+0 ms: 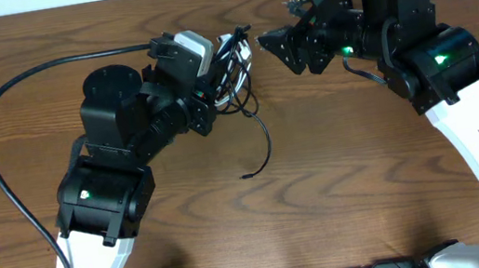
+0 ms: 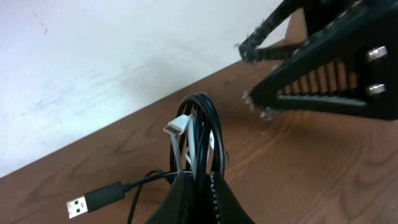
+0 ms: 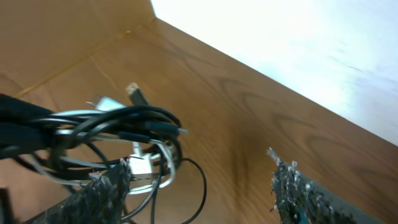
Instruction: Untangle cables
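- Left claw (image 2: 198, 190): clenched on the cables (image 2: 202, 134), pinching the knot of looped cords at its base and holding it up off the counter (image 1: 342, 195).
- Right claw (image 3: 199, 186): released, jaws spread wide, gripping nothing. It sits just beside the bundle, tips aimed at it. A few loops hang close to one finger (image 3: 109, 183); contact can't be told.
- Progress: early, by my reading. Black and white cords are bunched in one clump and none lies apart on its own. All the separating is left to do.
- Orientation: the bundle's loop stands out from the left claw along the claw's own line, toward the right claw.
- White plug (image 2: 178, 127): pokes out of the top of the loop.
- Black tail (image 1: 263, 145): runs down from the clump toward the near edge, its end (image 1: 246, 176) hanging above the counter.
- USB plug (image 2: 93, 200): points away from the clump.
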Action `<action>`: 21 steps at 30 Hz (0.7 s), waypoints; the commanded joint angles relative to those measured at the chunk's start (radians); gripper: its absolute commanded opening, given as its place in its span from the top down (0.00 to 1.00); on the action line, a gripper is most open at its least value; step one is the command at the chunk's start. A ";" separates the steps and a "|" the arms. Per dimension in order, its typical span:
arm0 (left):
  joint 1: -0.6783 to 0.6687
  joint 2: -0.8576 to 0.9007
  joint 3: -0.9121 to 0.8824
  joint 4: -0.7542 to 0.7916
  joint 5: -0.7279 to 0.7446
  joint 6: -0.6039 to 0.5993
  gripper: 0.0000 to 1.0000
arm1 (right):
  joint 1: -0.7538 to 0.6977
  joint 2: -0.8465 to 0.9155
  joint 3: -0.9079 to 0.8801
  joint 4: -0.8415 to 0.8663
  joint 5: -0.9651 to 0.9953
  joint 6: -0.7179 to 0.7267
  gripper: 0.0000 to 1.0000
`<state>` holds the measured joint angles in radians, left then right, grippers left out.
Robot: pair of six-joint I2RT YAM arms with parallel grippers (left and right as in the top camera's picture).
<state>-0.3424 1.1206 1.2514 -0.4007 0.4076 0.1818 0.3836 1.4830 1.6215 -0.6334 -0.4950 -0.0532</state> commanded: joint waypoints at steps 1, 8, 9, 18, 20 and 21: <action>0.000 0.004 0.024 -0.005 -0.046 0.027 0.93 | -0.002 0.004 0.018 0.006 -0.068 0.041 0.32; 0.000 0.003 0.024 -0.002 -0.046 0.028 0.93 | -0.002 0.004 0.018 0.024 -0.081 0.187 0.48; -0.001 0.003 0.024 0.002 -0.045 0.028 0.92 | -0.002 0.004 0.018 0.033 -0.092 0.250 0.46; -0.003 0.003 0.024 0.030 0.031 0.027 0.93 | 0.053 0.004 0.018 0.039 -0.114 0.417 0.38; -0.011 0.004 0.024 0.043 0.029 0.032 0.93 | 0.075 0.004 0.018 0.044 -0.114 0.472 0.43; -0.016 0.004 0.024 0.047 0.028 0.033 0.92 | 0.086 0.004 0.018 0.051 -0.114 0.493 0.49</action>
<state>-0.3458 1.1263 1.2514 -0.3737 0.4053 0.1925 0.4438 1.4830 1.6215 -0.5907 -0.5934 0.3473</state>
